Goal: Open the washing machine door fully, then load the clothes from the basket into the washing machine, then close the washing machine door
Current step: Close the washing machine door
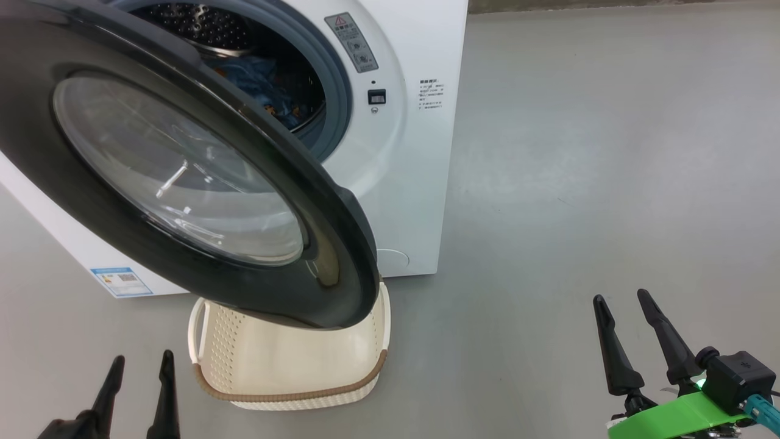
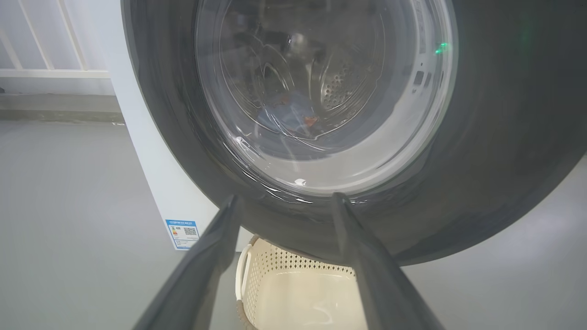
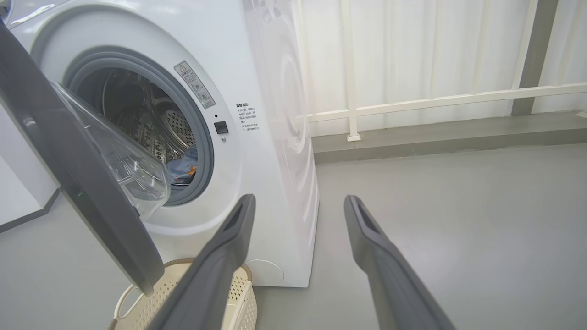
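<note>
1. Closing is the step left, I judge: the clothes sit in the drum, and the bare part of the basket holds no cloth.
2. Left gripper: jaws spread wide, nothing between them. The washing machine door hangs part-open straight ahead of its tips, glass bowl facing them in the left wrist view.
3. Right gripper: jaws spread wide, holding nothing, well apart from the door. The washing machine front stands ahead and left of its tips.
4. Basket sits on the floor under the door's lower edge, just ahead and right of the left jaws.
5. Door handling, my guess: rigid, fairly heavy, swings on one hinge side. Glossy black rim looks slippery, so a flat push beats a pinch.
6. Where to take it: the black rim at the free edge nearest the basket, far from the hinge. Keep off the glass bowl, which is the fragile part.
7. Last bit probably needs a firm press so the latch catches against the grey gasket.
8. Clothes: soft and light, already past the gasket, so no snag expected.
9. Count: one door, one machine, one basket, two grippers, one blue label sticker. Clothes show as one blue heap with orange bits; number of pieces cannot be told.
</note>
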Tool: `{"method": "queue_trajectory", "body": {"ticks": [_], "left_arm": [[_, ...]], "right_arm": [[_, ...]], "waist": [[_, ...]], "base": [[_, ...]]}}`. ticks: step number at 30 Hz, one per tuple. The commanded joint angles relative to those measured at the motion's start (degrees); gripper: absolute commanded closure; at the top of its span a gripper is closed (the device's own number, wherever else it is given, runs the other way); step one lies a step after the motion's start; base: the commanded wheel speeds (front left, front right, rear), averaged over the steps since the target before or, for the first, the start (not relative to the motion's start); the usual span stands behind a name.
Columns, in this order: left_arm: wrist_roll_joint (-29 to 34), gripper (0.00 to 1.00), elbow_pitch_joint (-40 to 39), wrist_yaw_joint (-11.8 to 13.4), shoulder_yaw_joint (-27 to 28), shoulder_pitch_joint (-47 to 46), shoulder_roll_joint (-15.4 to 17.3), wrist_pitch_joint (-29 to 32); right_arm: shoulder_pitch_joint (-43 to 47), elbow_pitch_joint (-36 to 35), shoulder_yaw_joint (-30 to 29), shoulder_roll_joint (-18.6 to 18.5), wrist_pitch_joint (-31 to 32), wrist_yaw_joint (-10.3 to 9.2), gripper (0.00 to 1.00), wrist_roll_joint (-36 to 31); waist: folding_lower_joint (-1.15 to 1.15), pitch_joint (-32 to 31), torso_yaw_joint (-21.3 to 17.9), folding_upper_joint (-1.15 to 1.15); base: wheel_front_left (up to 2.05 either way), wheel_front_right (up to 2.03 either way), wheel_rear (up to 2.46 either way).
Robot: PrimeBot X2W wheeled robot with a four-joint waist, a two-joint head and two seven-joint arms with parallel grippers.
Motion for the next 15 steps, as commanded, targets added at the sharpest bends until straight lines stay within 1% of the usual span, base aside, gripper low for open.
{"method": "queue_trajectory", "body": {"ticks": [1,11,12,13,14,15], "left_arm": [[1.0,0.0,-1.6,-0.1,2.2,-0.2,0.6,-0.5],[1.9,0.0,-2.1,-0.1,1.7,-0.5,0.8,-0.5],[1.9,0.0,-2.1,-0.1,1.6,-0.5,0.8,-0.5],[2.0,0.0,-2.2,-0.1,1.5,-0.5,0.8,-0.5],[2.0,0.0,-2.2,-0.1,1.5,-0.6,0.7,-0.5],[2.1,0.0,-2.2,-0.1,1.4,-0.6,0.7,-0.5]], "right_arm": [[0.2,-1.3,1.2,-1.2,-0.3,0.32,0.0,-0.3],[0.0,-1.2,0.8,-1.1,-0.3,0.32,0.0,-0.4],[-0.1,-1.1,1.0,-1.1,-0.3,0.32,0.05,-0.3],[-0.3,-1.0,1.2,-1.1,-0.3,0.32,0.62,-0.2],[-0.6,-0.9,1.5,-1.1,-0.3,0.32,0.9,-0.1],[-0.9,-0.9,1.8,-1.1,-0.3,0.32,1.0,0.0]], "waist": [[0.0,0.1,0.0,0.0],[0.0,0.5,0.3,0.0],[0.0,0.5,0.3,0.0],[0.0,0.5,0.5,0.0],[0.0,0.5,0.6,0.0],[0.0,0.5,0.7,0.0]], "base": [[0.0,0.0,0.0],[0.0,0.0,0.0],[0.0,0.0,0.0],[0.0,0.0,0.0],[0.0,0.0,0.0],[0.0,0.0,0.0]]}}
